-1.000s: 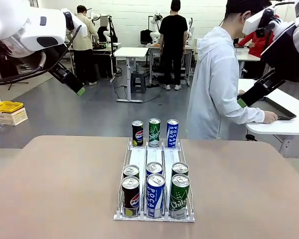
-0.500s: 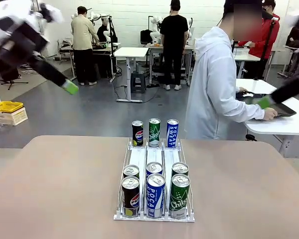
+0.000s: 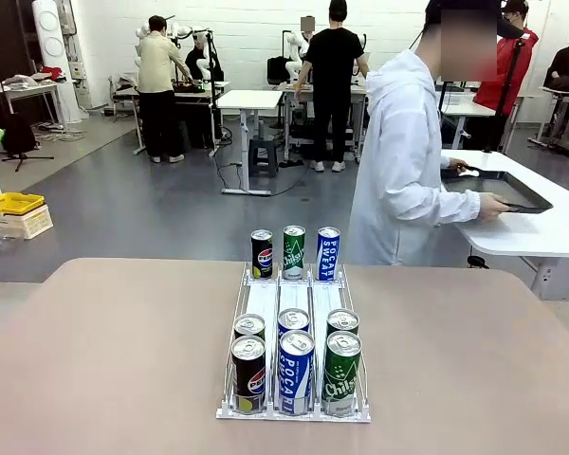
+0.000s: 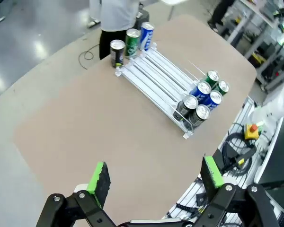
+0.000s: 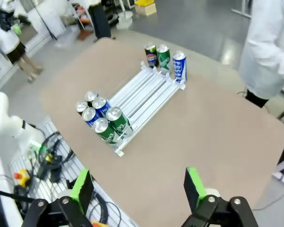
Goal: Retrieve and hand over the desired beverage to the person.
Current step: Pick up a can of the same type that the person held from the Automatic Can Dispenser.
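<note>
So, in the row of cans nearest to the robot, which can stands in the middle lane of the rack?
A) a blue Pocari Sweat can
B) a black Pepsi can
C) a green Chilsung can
A: in the front view the blue Pocari Sweat can stands in the middle lane of the rack, between the black Pepsi can and the green Chilsung can.

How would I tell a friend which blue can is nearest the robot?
On the tan table stands a white three-lane rack. In its row nearest the robot, the blue Pocari Sweat can is the middle one, between a black Pepsi can and a green can.
</note>
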`<state>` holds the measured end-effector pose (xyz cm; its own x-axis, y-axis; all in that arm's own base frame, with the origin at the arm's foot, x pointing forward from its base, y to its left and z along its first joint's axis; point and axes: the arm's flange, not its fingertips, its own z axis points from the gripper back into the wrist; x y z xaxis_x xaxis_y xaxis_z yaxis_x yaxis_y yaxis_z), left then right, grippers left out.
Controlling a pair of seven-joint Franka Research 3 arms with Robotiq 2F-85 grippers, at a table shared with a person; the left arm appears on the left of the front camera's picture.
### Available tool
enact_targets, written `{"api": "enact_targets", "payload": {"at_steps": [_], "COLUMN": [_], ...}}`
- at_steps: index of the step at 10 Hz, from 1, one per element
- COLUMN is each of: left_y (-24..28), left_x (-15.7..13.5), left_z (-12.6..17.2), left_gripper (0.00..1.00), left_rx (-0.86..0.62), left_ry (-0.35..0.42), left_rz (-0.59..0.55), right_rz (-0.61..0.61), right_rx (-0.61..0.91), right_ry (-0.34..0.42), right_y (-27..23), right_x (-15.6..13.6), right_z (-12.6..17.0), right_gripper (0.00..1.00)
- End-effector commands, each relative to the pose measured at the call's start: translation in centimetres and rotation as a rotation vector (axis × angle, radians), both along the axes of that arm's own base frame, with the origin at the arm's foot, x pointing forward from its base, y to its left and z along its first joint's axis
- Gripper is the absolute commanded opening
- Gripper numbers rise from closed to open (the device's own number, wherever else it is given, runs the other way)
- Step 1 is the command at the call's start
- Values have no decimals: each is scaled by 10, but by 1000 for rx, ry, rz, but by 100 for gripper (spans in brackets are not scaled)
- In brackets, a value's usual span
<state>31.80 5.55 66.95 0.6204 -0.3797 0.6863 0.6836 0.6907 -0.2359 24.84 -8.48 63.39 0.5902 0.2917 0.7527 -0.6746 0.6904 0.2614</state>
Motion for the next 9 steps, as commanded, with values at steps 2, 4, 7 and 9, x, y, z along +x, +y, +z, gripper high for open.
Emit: {"api": "enact_targets", "payload": {"at_steps": [2, 4, 7, 9], "left_y": [12, 28, 26, 26], "left_x": [-4, -11, -8, -8], "left_z": [-5, -5, 0, 0], "left_gripper": [100, 100, 100, 100], "left_rx": [-66, -118, -82, -82], "left_ry": [-15, -21, 4, 4], "left_rz": [50, 105, 92, 92], "right_rz": [-16, -37, -53, -53], "right_rx": [87, 116, 106, 106], "right_ry": [11, 21, 23, 23], "right_y": [-25, -33, -32, -32], "right_x": [11, 14, 9, 9], "right_z": [-2, -8, -5, -5], "right_gripper": [100, 100, 100, 100]}}
